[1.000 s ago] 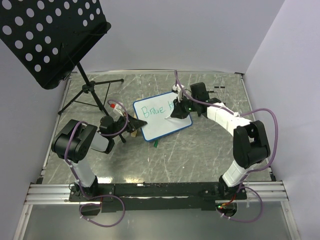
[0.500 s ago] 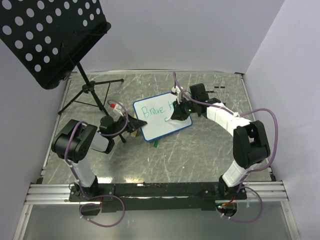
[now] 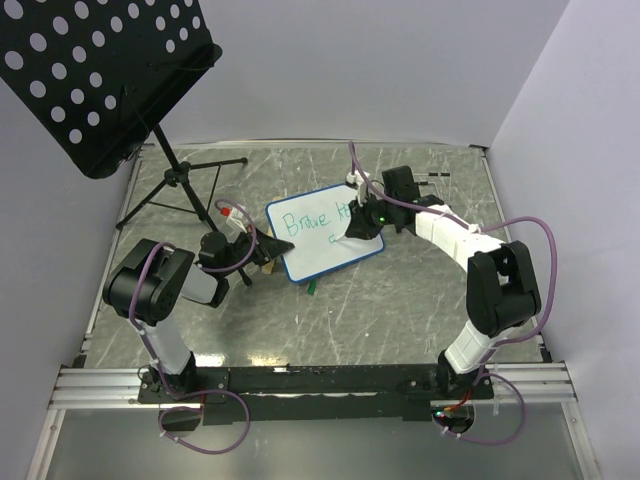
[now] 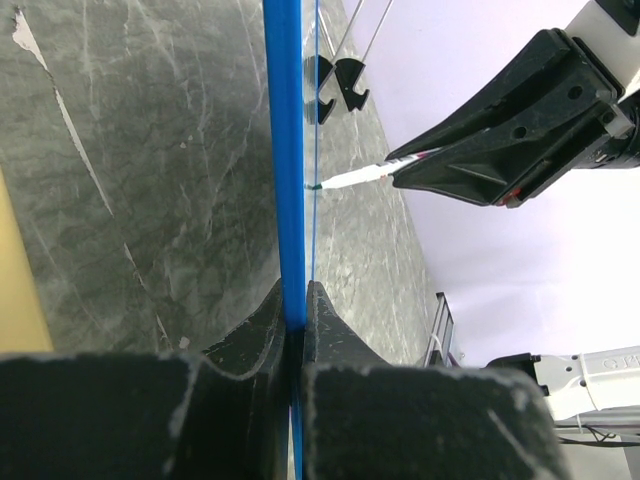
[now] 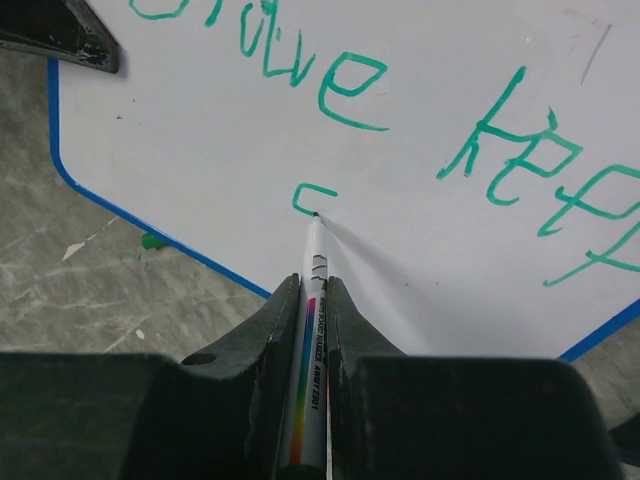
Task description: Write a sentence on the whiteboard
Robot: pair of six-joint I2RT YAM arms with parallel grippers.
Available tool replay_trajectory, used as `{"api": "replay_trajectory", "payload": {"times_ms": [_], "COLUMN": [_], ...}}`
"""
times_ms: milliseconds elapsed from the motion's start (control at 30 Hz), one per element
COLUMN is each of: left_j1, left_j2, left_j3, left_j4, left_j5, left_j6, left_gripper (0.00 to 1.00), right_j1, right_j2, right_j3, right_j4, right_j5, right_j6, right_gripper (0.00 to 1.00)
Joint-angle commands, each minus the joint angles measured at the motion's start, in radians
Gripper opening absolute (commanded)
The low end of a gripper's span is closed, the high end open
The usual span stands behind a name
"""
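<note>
Your left jaws are shut on the near-left edge of the whiteboard [image 3: 325, 232], with its thin blue rim pinched between the two dark fingers [image 4: 255, 335]. In the left wrist view the board shows edge-on as a blue line running up the frame. The whiteboard sits about mid-tabletop [image 3: 400, 290], turned at an angle, its left end by your left arm and its right end under your right arm's wrist. Your right jaws are shut on a white marker [image 5: 313, 262] with a rainbow stripe along its barrel. The marker's tip touches the board's white face at the lower end of a small curved green stroke. The sentence [image 5: 420, 120] reads "Brave" and then what looks like "keep" in green on the upper line, with only that one short mark beneath it. A small green piece [image 5: 152, 240] lies on the tabletop just beside the board's near rim. The black perforated music stand [image 3: 100, 70] stands at the far left, well apart from the board.
</note>
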Motion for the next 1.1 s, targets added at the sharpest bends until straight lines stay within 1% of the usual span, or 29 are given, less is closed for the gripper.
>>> {"api": "replay_trajectory", "payload": {"times_ms": [0, 333, 1067], "left_j1": [-0.011, -0.011, -0.011], "left_j2": [-0.024, -0.022, -0.022], "left_j3": [0.015, 0.015, 0.012], "left_j4": [0.307, 0.31, 0.311], "left_j5": [0.031, 0.036, 0.022], "left_j6": [0.029, 0.029, 0.026], "left_gripper": [0.01, 0.01, 0.01], "right_j1": [-0.012, -0.012, -0.011], "right_j2": [-0.008, 0.036, -0.001], "right_j3": [0.057, 0.118, 0.043], "right_j4": [0.016, 0.0, -0.03], "right_j5": [0.04, 0.024, 0.025], "right_j6": [-0.004, 0.01, -0.013], "right_gripper": [0.0, 0.0, 0.0]}}
